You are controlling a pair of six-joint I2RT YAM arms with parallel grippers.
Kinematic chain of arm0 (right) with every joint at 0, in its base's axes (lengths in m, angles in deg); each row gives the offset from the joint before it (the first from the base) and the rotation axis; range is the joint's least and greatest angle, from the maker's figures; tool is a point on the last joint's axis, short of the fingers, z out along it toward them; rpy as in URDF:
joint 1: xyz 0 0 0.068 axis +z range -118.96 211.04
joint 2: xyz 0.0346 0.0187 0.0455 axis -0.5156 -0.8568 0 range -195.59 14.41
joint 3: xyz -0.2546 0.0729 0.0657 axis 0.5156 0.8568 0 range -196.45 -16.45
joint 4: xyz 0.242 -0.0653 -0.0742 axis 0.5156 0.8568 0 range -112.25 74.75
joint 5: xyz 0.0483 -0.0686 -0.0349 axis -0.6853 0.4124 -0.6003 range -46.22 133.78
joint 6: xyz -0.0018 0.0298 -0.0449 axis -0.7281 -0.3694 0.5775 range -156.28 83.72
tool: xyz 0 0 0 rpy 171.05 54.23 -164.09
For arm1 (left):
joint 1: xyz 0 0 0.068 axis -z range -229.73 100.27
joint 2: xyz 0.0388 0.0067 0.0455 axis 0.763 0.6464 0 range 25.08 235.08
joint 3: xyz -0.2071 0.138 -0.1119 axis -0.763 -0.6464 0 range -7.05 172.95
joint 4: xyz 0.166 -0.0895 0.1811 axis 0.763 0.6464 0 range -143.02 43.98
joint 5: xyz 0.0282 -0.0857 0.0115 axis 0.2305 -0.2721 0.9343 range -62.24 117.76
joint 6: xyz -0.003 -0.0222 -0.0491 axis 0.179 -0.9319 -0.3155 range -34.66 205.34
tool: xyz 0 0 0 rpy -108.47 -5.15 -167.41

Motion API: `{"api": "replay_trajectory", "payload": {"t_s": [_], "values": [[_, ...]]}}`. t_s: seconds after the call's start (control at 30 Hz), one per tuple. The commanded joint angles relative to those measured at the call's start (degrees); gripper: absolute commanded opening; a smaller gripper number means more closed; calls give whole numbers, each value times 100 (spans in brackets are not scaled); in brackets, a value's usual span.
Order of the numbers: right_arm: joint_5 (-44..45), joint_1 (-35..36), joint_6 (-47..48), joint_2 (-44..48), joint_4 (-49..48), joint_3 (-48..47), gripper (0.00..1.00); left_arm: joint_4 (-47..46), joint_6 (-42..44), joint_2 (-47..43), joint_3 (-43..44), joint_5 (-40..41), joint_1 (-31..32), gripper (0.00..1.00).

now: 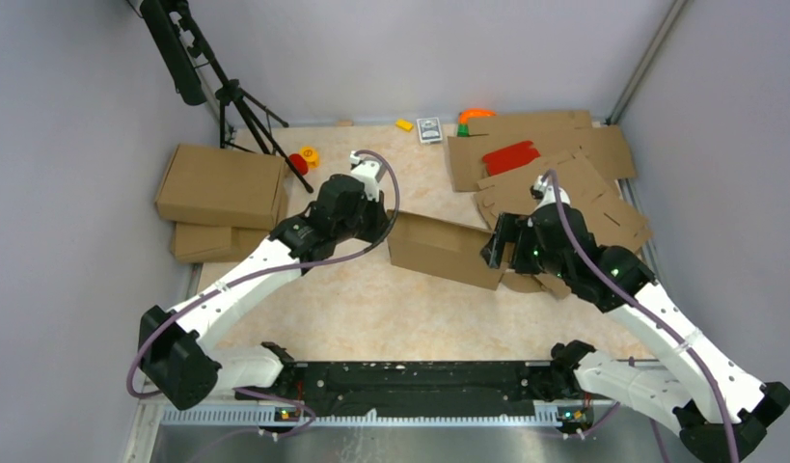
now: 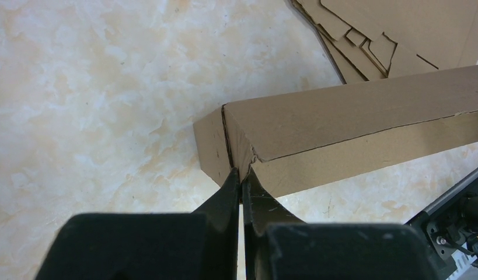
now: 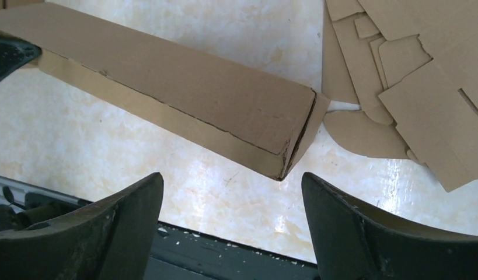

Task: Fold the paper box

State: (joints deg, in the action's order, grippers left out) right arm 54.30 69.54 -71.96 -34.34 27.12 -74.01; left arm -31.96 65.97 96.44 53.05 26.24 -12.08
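Paper box (image 1: 447, 249) lay on the counter (image 1: 371, 309) btw both arms; L tool (image 2: 241, 181), fingers together, pressed one corner while R tool (image 3: 231, 178) gaped facing the opposite corner, untouched; best pinch that end squarely.
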Motion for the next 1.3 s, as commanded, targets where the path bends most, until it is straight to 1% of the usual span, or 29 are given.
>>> {"api": "replay_trajectory", "payload": {"t_s": [0.0, 0.1, 0.2, 0.23, 0.3, 0.33, 0.43, 0.53, 0.6, 0.63, 0.67, 0.7, 0.77, 0.87, 1.0, 1.07, 1.17, 1.27], "values": [[347, 26, -495, 108, 12, -501, 89, 278, -15, -118, -156, 324, 80, 0], [745, 25, -824, 128, -86, -662, 90, 322, 11, -147, -157, 388, 85, 0], [1149, 26, -925, 67, -128, -847, 90, 382, 26, -144, -121, 398, 85, 0], [1307, 26, -945, -4, -66, -912, 88, 401, 30, -140, -111, 405, 91, 0], [1478, 17, -960, -202, 95, -974, 82, 411, 30, -139, -103, 415, 94, 0], [1526, 17, -976, -292, 186, -949, 76, 416, 30, -139, -111, 416, 94, 0], [1523, 17, -1087, -412, 313, -684, 53, 418, 26, -131, -113, 409, 94, 0], [1384, 17, -1189, -245, 231, -230, 36, 425, 22, -126, -112, 390, 94, 0], [1262, 17, -1240, -47, 135, 69, 27, 425, 22, -122, -112, 381, 102, 0], [1212, 17, -1266, 44, 87, 207, 24, 423, 22, -122, -112, 362, 102, 2], [1190, 17, -1293, 125, 64, 329, 21, 429, 22, -116, -108, 325, 102, 7], [1193, 17, -1321, 178, 57, 427, 19, 426, 22, -113, -97, 272, 102, 15], [1220, 17, -1351, 246, 37, 569, 16, 453, 42, -136, -67, 184, 102, 31], [1216, 18, -1369, 256, -21, 718, 15, 573, 77, -194, 17, -143, 98, 43], [1297, 17, -1387, 278, -42, 862, 15, 1071, -10, -288, 288, -251, 78, 55], [1246, 17, -1382, 328, -60, 898, 15, 1302, 22, -382, 414, -336, 47, 58], [1113, 19, -1298, 451, -187, 1007, 16, 1355, 6, -561, 495, -511, -73, 61], [1078, 17, -1220, 468, -196, 979, 16, 1073, -188, -706, 531, -1197, -523, 62]]}}
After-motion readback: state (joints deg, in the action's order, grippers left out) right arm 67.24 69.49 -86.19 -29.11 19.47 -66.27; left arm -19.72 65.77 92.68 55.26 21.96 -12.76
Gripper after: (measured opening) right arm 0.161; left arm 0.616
